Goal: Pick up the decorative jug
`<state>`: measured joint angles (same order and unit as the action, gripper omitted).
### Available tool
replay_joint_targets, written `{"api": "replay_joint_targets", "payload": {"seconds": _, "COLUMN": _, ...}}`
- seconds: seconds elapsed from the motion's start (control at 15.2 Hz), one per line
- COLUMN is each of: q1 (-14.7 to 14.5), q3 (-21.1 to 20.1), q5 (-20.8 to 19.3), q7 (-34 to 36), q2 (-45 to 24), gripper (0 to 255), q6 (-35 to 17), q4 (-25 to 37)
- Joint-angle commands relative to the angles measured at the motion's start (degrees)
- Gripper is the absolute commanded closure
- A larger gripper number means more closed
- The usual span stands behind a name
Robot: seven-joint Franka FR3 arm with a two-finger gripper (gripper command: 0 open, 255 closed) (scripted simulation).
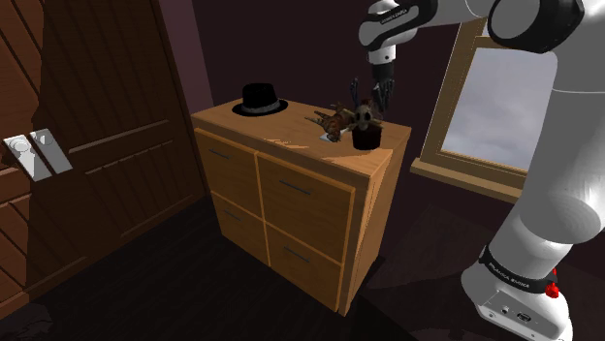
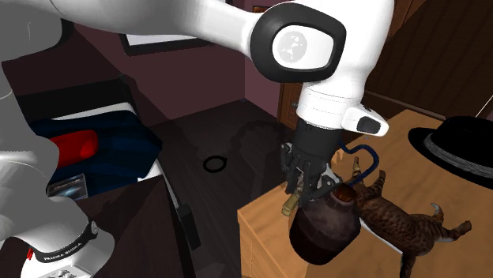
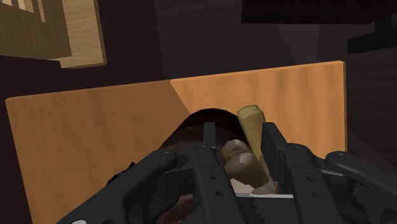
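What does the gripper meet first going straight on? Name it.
The dark brown round jug with a reddish-brown stopper, right beneath the black gripper; contact seems close, though depth is unclear.

Carrier: light-brown wooden cabinet, four drawer fronts set two over two, standing on a dark floor.
Hat: black, brimmed, crown up; at 11 o'clock from the top's centre in the shoulder view.
Cat figure: brown tabby, lying flat; at 2 o'clock, between hat and jug.
Jug: dark brown, corked, upright; at 3 o'clock near the corner, just beside the cat figure. Base contact with the top cannot be told.
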<state>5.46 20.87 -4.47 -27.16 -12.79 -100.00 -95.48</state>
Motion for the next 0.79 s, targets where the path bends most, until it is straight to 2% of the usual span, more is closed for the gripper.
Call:
{"api": "replay_joint_targets", "payload": {"seconds": 0.0, "q1": -0.08, "q3": 0.01, "q5": -0.10, "q7": 0.00, "q2": 0.40, "gripper": 255, "q6": 1.58, "q4": 1.31}}
{"api": "replay_joint_targets", "payload": {"seconds": 0.59, "q1": 0.06, "q3": 0.13, "q5": -0.08, "q7": -0.81, "q2": 0.45, "gripper": 255, "q6": 8.42, "q4": 8.16}}
{"api": "replay_joint_targets", "payload": {"seconds": 0.73, "q1": 0.06, "q3": 0.14, "q5": -0.08, "q7": -0.82, "q2": 0.44, "gripper": 255, "q6": 8.54, "q4": 8.29}}
